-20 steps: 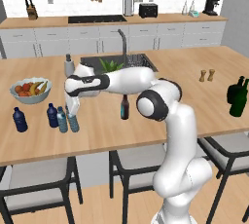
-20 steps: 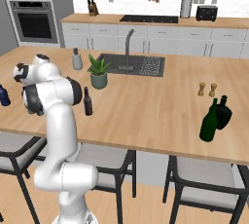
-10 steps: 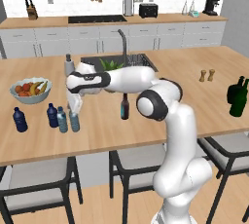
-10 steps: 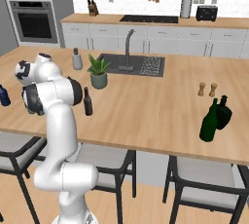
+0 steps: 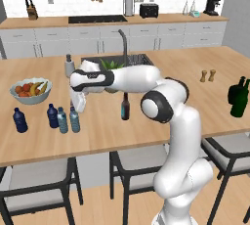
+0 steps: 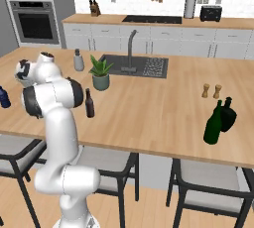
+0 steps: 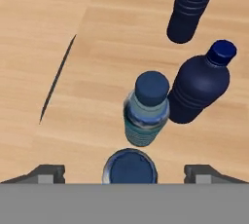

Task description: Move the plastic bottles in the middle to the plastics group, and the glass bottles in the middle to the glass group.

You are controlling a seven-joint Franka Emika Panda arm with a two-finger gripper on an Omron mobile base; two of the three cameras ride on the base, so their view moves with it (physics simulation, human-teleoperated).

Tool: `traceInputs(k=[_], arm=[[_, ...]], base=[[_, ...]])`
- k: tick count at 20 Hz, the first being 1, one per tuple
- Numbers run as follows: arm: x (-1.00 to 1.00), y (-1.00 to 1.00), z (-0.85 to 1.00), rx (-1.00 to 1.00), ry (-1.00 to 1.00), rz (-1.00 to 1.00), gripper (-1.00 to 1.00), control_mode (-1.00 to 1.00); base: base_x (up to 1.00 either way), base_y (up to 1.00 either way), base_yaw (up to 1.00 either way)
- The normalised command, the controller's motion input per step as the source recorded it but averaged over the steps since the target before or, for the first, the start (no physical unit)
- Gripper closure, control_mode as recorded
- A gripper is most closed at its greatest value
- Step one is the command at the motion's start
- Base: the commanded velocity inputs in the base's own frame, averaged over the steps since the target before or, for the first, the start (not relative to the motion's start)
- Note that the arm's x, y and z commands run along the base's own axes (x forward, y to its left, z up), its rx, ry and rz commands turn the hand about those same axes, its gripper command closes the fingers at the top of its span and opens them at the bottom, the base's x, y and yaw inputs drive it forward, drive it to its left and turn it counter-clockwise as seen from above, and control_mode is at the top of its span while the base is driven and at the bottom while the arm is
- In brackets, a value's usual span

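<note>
My gripper [image 7: 125,175] stands wide apart, holding nothing, with one pale blue water bottle [image 7: 130,166] upright between the tips. The second pale blue bottle [image 7: 146,111] stands just beyond, beside the navy bottles [image 7: 199,87] of the plastics group. Rising crooked, I judge a finger could clip the cap and topple the row. The brown glass bottle [image 5: 125,107] waits mid-counter, well apart from the green glass group [image 5: 238,97].
</note>
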Motion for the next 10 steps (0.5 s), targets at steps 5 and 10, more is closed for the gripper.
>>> traceInputs(k=[5,10], arm=[[0.0,0.0,0.82,0.01,-0.02,-0.01,-1.0,-1.0],[-0.09,-0.3,0.63,0.0,0.0,-0.33,-1.0,-1.0]], base=[[0.0,0.0,0.0],[0.0,0.0,0.0]])
